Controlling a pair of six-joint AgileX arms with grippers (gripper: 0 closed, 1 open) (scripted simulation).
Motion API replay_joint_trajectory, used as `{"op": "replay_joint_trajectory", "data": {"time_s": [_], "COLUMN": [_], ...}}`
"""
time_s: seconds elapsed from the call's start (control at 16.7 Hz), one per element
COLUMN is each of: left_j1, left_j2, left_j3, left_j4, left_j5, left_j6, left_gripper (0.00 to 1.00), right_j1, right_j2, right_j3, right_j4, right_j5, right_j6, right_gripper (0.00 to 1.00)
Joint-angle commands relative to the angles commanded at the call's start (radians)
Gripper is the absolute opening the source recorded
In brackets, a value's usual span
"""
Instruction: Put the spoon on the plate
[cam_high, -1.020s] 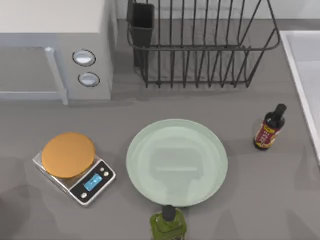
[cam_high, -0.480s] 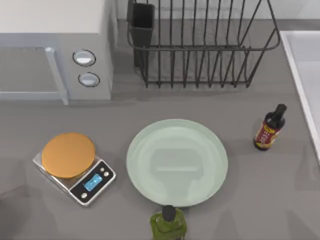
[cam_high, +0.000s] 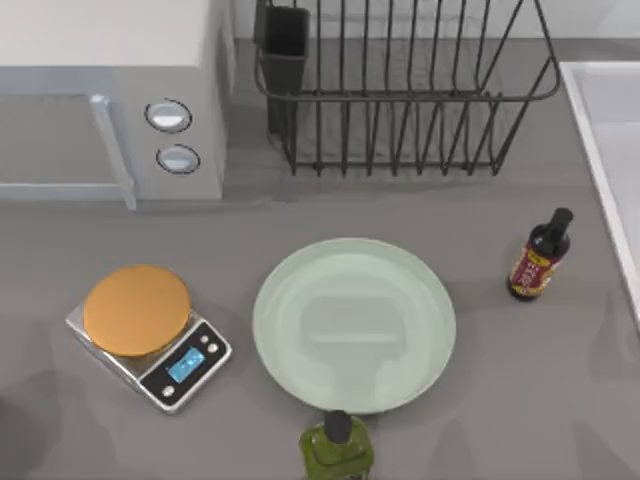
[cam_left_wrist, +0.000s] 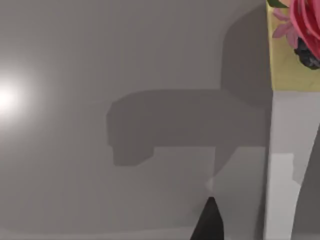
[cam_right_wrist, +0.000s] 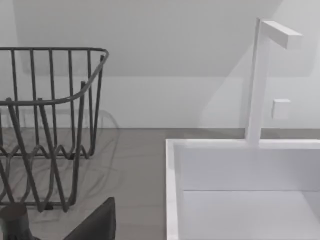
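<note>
Grey surface (cam_high: 520, 400), back to front: microwave (cam_high: 100, 60) back-left, wire dish rack (cam_high: 400, 90) back-centre, white sink (cam_high: 592, 130) along right edge. Mint-green plate (cam_high: 354, 325) at centre, bare, nothing on it. Silver scale (cam_high: 190, 365) w/ orange disc to plate's left, well apart. Dark sauce bottle (cam_high: 538, 258) upright to plate's right. Green bottle (cam_high: 338, 450) just beside plate's front rim.

Vs. 1 s ago: no obj. shifted. Only faint shadows near front-left corner differ a little, so prob. an arm moving off-frame, nothing more.

Left gripper (cam_left_wrist: 207, 225): dark tip over bare surface, next to a yellow-topped box w/ pink flowers (cam_left_wrist: 292, 45); open or closed, cannot tell. Right gripper (cam_right_wrist: 95, 225): dark tip near rack & sink; open or closed, cannot tell.

Spoon: location cannot tell. Task looks not yet begun: need to locate & grasp spoon first, then carry to plate.
</note>
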Motion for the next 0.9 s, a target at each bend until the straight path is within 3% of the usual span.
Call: {"op": "replay_joint_trajectory", "data": {"time_s": [0.18, 0.6, 0.9], "left_j1": [0.002, -0.004, -0.005], "left_j2": [-0.025, -0.152, -0.175], "left_j3": [0.052, 0.253, 0.279], "left_j4": [-0.072, -0.422, -0.454], "left_j5": [0.0, 0.0, 0.0], "left_j6": [0.003, -0.003, -0.007], "left_gripper": [0.0, 0.0, 0.0], "right_j1": [0.0, 0.0, 0.0], "right_j2": [0.0, 0.0, 0.0], "right_j3": [0.0, 0.0, 0.0], "right_j4": [0.0, 0.0, 0.0], "right_j5": [0.0, 0.0, 0.0], "right_j6": [0.0, 0.0, 0.0], "right_gripper": [1.0, 1.0, 1.0]}}
